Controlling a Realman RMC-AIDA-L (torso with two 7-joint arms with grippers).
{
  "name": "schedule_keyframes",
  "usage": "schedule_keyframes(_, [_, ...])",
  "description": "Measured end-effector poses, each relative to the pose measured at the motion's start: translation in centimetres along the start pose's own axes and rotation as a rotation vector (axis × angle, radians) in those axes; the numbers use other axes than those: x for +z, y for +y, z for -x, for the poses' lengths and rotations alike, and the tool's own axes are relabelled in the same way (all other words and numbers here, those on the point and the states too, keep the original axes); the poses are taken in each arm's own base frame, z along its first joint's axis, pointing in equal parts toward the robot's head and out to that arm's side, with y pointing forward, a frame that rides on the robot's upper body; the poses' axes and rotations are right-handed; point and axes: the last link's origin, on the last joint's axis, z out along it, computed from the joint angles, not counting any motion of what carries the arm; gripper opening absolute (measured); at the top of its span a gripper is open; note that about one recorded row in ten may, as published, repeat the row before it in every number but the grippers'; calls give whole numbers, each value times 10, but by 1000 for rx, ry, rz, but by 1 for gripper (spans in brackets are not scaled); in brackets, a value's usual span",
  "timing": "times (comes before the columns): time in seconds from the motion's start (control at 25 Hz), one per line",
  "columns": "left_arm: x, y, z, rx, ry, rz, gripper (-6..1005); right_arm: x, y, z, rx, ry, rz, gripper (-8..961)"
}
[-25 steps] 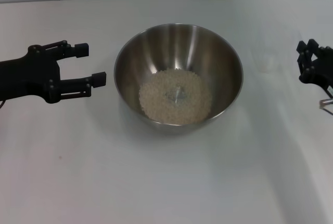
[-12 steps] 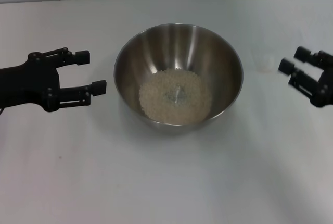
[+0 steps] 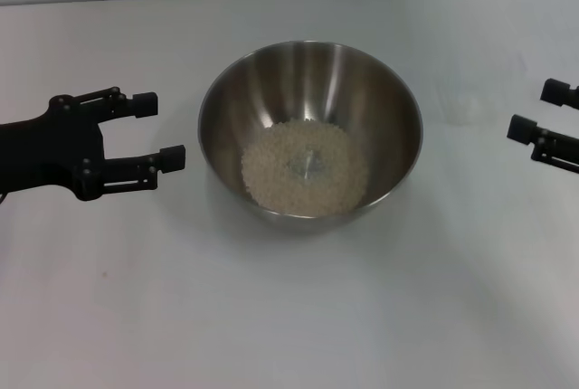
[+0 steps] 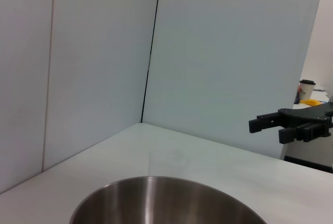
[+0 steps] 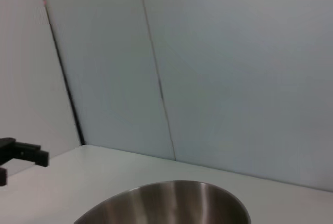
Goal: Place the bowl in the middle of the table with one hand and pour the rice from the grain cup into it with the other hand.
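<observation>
In the bowl [image 3: 310, 72], the rice [image 3: 305, 167].

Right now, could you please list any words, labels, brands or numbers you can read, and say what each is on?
There is no readable text.
The bowl, the rice, the table and both grippers, left and right, show no markings.
A distant lidded cup is too small to read.

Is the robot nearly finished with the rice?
Looks nearly finished. The rice already lies in the bowl mid-table, and the clear cup stands empty beside it. Nothing is in hand: left gripper and right gripper are open, apart from everything. Little seems left.
</observation>
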Motion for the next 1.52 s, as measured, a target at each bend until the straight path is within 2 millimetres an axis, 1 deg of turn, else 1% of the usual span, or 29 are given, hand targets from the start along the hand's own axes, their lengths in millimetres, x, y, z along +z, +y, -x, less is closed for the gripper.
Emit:
schedule_keyframes(0.32, [-3,1,-1,1,18,-4,829,-6,2,9,-7,60,82,774])
schedule_keyframes(0.4, [-3,2,-1,1,16,0,829,-8,7,17,-52,78,117,774])
schedule_keyframes(0.6, [-3,4,0,0,17,15,829,-6,9,24,-64,103,131,774])
schedule_keyframes(0.64, [-3,4,0,0,18,15,829,-4,7,26,-50,68,133,774])
schedule_keyframes(0.84, [-4,5,1,3,20,14,829,2,6,25,-77,-7,150,774])
schedule_keyframes(0.96, [-4,6,2,3,20,13,829,4,8,25,-81,-4,162,774])
schedule_keyframes(1.08, [-4,6,2,3,20,15,829,5,7,26,-48,4,165,774])
schedule_keyframes(1.2, [-4,7,3,2,18,17,829,5,5,24,-17,44,164,774])
schedule_keyframes(1.24, [-4,7,4,4,18,19,829,7,5,20,-26,102,170,773])
schedule_keyframes(1.4, [-5,10,6,33,22,28,829,8,7,15,-41,147,188,773])
schedule_keyframes(1.52, [-6,14,8,49,28,46,829,3,10,14,-41,147,210,773])
